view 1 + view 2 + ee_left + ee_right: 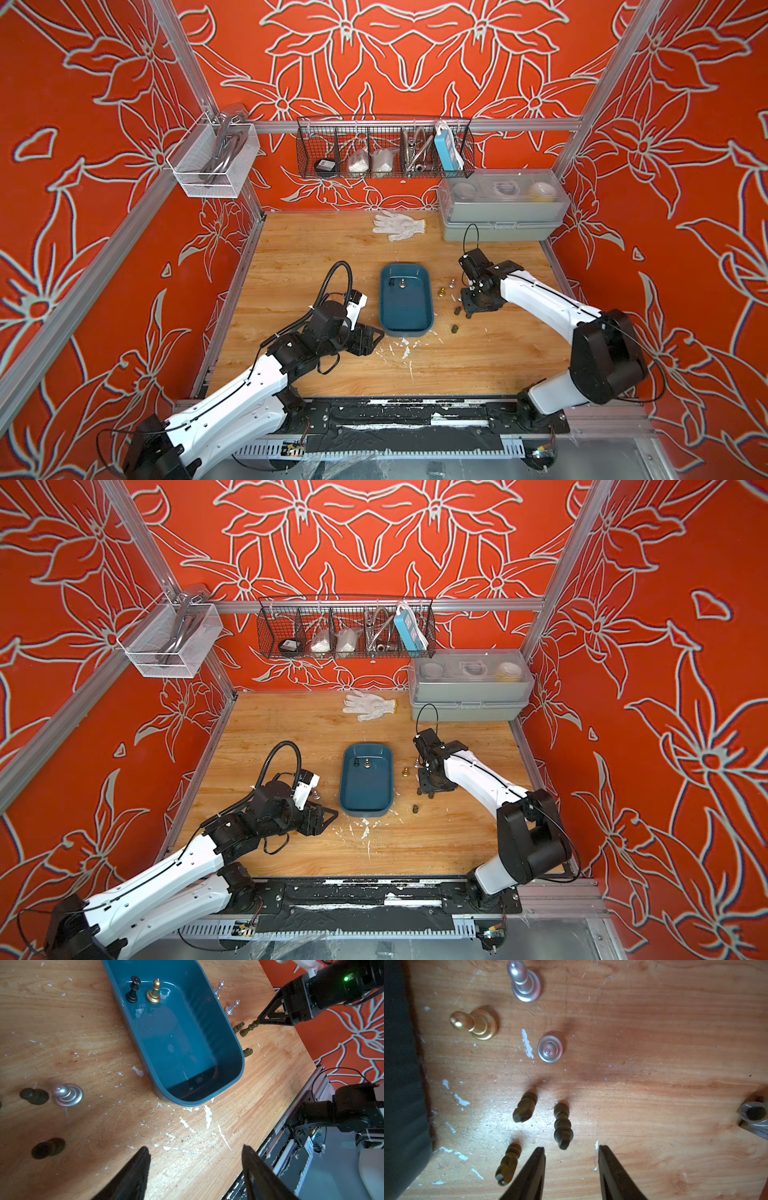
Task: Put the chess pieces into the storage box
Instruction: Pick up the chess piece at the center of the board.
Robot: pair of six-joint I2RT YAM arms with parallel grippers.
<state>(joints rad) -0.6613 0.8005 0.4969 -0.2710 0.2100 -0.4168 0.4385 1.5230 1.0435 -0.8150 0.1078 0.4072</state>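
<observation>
So the storage box (405, 320) sits mid-table, and only two of the chess pieces are in it: a black piece (132, 991) and a gold piece (153, 992), both standing at its far end. The rest are out on the wooden table (478, 365). On the right arm's side of the box there's a little cluster: a gold pawn (475, 1024), a tall silver piece (525, 982), a second silver one (549, 1049) seen straight from above, and three dark olive ones that look to be standing. The right gripper (571, 1147) is low over the middle olive piece (562, 1125). Its jaws are apart, with the head of that piece just between the tips, nearer one finger, nothing pinched. Another olive piece (508, 1164) stands right beside the outside of that same finger. The left gripper (195, 1151) hovers over bare table by the box's near end, jaws wide apart and empty. A silver pawn (67, 1095) and two dark pieces (34, 1096) are on its side. I'd say it's early days, and the step in hand is lining up a grab on that middle olive piece. Next it probably needs to centre on the piece, drop lower onto the body, close, then lift straight up so the neighbour doesn't get knocked over.
</observation>
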